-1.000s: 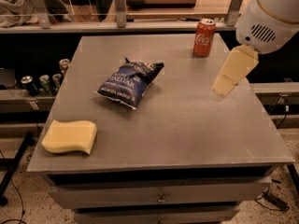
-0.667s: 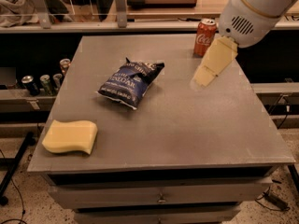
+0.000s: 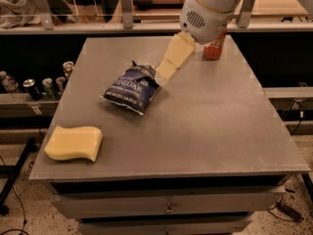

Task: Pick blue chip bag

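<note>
Blue chip bag (image 3: 131, 88), a crinkled dark navy foil packet with white lettering, lies flat on the grey square table (image 3: 220, 126), left of its middle and nearer the far edge than the near one. The cream-coloured, wedge-shaped gripper (image 3: 165, 72) hangs with its tip in line with the bag's far right corner. Whether it touches the foil, and whether it is spread or pressed together, I cannot tell. It slants down and leftward from the bulky white rounded arm (image 3: 208, 11), which reaches in from beyond the far edge near the far right corner. A red cola can (image 3: 214, 50) stands upright by that far edge, partly hidden behind the arm. A yellow wavy foam sponge (image 3: 74, 143) lies flat at the near left corner, well apart from the bag.
</note>
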### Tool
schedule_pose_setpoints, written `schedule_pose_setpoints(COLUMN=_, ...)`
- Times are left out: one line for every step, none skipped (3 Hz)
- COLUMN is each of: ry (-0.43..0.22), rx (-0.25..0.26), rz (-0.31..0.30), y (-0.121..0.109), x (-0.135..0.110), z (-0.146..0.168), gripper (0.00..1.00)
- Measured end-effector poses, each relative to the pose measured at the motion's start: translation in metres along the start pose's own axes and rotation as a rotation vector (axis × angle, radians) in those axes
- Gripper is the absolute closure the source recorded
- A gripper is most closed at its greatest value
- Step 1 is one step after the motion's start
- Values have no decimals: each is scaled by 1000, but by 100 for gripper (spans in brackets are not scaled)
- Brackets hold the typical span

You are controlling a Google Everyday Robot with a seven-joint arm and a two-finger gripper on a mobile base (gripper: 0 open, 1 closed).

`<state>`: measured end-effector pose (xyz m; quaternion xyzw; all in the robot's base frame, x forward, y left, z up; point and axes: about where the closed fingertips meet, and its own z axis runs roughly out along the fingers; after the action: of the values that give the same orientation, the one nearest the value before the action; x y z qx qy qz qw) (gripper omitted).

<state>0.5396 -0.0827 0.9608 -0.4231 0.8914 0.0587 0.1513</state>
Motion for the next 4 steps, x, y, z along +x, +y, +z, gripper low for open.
schedule_pose_setpoints(ry=99, rx=16, rz=119, y=-1, x=-21, z=32, gripper=0)
schedule_pose_setpoints(ry=174, rx=45, rz=252, y=-3, x=-37, z=59, gripper=0)
schedule_pose_setpoints(ry=202, rx=81, rz=360, y=-8, x=-51, z=71, gripper=0)
schedule_pose_setpoints(ry=192, rx=97, rz=439, y=-10, x=-67, z=76, gripper=0)
